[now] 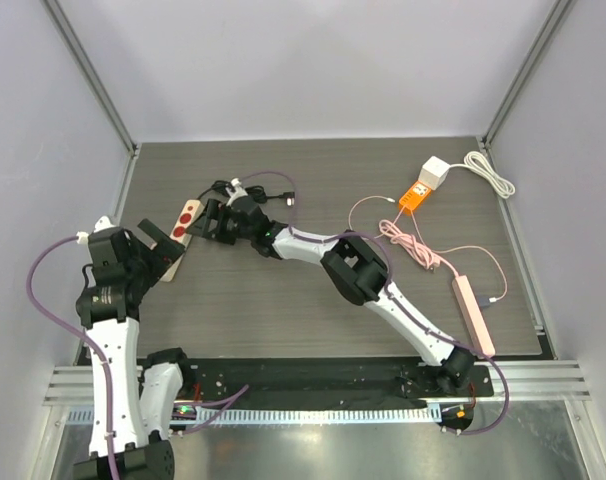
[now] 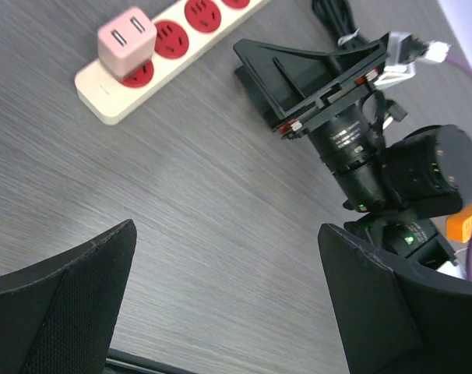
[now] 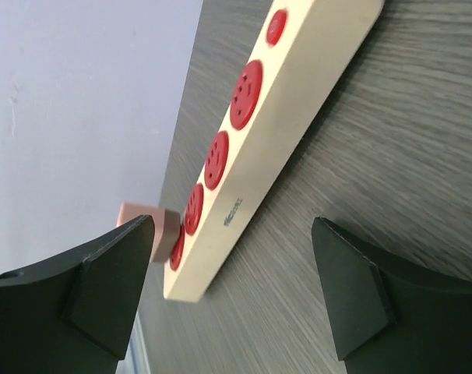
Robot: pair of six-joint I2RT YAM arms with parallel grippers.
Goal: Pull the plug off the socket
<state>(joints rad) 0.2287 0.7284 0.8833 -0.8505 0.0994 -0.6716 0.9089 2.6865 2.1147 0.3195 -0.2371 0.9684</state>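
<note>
A cream power strip (image 2: 181,47) with red sockets lies on the dark table, with a pink plug (image 2: 127,40) seated in its end socket. Both show in the right wrist view too, the strip (image 3: 275,132) and the plug (image 3: 146,226). In the top view the strip (image 1: 186,222) lies at the left, and its plug end is hidden under my left arm. My left gripper (image 2: 228,288) is open and empty over bare table, short of the plug. My right gripper (image 3: 232,265) is open and empty beside the strip's long side; it also shows in the left wrist view (image 2: 314,78).
A black cable bundle (image 1: 245,190) lies behind the right gripper. An orange adapter (image 1: 415,195) with a white charger (image 1: 436,172) and a white cord (image 1: 488,170) sit at the back right. A pink power strip (image 1: 473,315) and its pink cable (image 1: 413,245) lie on the right.
</note>
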